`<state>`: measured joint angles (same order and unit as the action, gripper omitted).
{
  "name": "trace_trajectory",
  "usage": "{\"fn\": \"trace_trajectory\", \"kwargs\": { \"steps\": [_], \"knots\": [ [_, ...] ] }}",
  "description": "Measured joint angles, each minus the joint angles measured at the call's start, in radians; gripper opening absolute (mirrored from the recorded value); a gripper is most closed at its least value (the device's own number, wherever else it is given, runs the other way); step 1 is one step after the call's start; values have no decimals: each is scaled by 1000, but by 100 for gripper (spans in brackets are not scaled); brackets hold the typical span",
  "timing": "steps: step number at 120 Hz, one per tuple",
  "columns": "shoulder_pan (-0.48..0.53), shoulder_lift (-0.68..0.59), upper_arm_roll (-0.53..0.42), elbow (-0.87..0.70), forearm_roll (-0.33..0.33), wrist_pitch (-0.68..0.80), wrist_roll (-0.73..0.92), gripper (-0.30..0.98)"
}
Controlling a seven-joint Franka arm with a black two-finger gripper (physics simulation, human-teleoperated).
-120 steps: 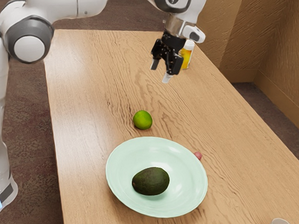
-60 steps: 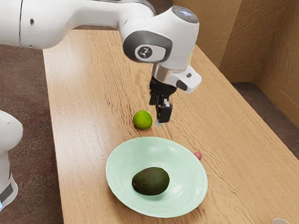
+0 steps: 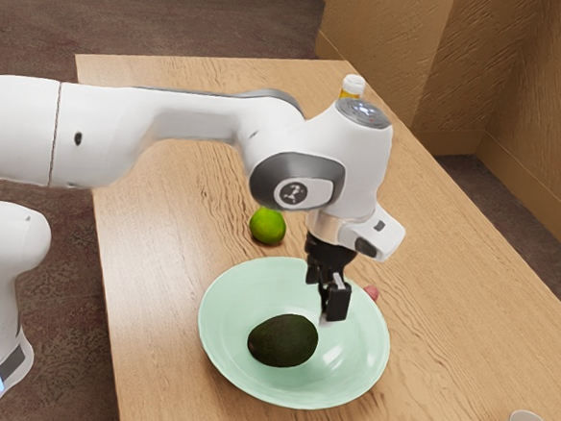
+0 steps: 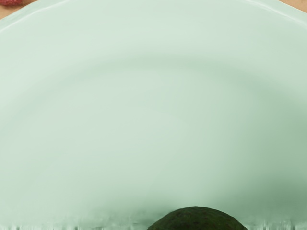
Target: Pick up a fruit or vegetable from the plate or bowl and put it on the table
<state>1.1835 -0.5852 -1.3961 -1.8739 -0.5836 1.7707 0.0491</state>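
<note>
Progress, by my judgement, stands at the approach. Going left to right in the exterior view, the pale green dish (image 3: 219, 354) comes first, then the lime (image 3: 267, 226) on the tabletop (image 3: 150, 277), then the avocado (image 3: 283, 341), resting inside the dish and not lifted. Just beside it, the end effector (image 3: 328, 305) hangs over the dish, fingers apart, nothing gripped. Grasp, lift, carry and setting down on the tabletop are all left. Farther right come the bottle (image 3: 351, 88) and a reddish item (image 3: 371, 293) by the dish. The wrist view adds the dish's smooth inner curve up close and the avocado's dark, rounded skin.
</note>
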Motion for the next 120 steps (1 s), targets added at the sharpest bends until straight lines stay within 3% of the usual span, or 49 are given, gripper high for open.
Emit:
{"fn": "trace_trajectory", "kwargs": {
  "steps": [34, 100, 120],
  "knots": [
    [79, 21, -96, -49, -22, -35, 20, 66],
    [96, -8, -103, -81, -25, -95, 42, 66],
    [100, -17, -102, -82, -26, -95, 44, 60]
  ]
}}
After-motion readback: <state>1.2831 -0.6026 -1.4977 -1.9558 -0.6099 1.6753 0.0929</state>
